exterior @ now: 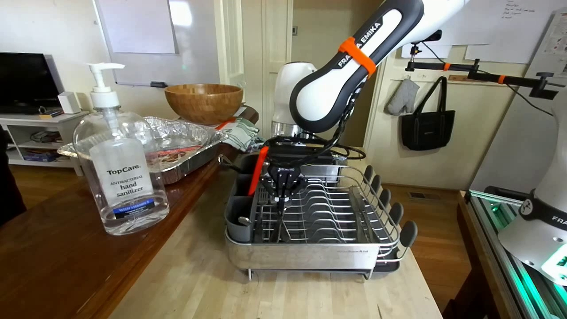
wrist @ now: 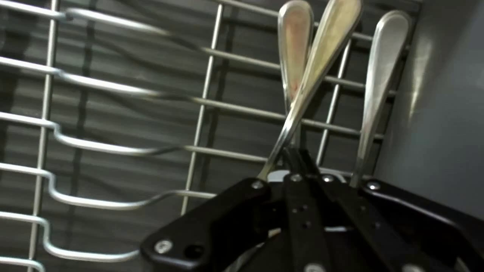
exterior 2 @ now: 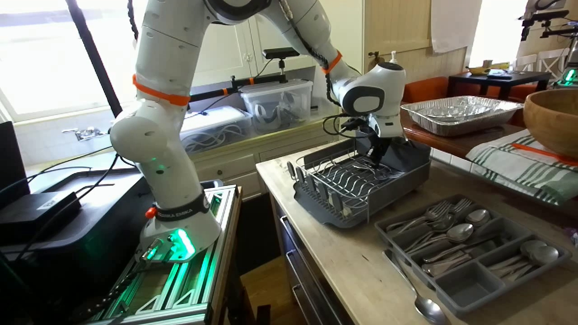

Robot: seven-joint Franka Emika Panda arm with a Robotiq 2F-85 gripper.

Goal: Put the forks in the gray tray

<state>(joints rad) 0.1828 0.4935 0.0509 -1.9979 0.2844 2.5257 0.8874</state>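
My pincer, jaws together, any catch unclear, is likely placed for the handles in the dish rack. In an exterior view, forks lie in the gray cutlery tray, at the rack's four o'clock.

Open air lies over the wires of the dish rack, so the gripper can pass there. On one side of the dish rack, gray cups and a tilted red stick block the way. The dish rack's gray side stands between the gripper and the silverware tray. Crossed handles crowd the gripper.
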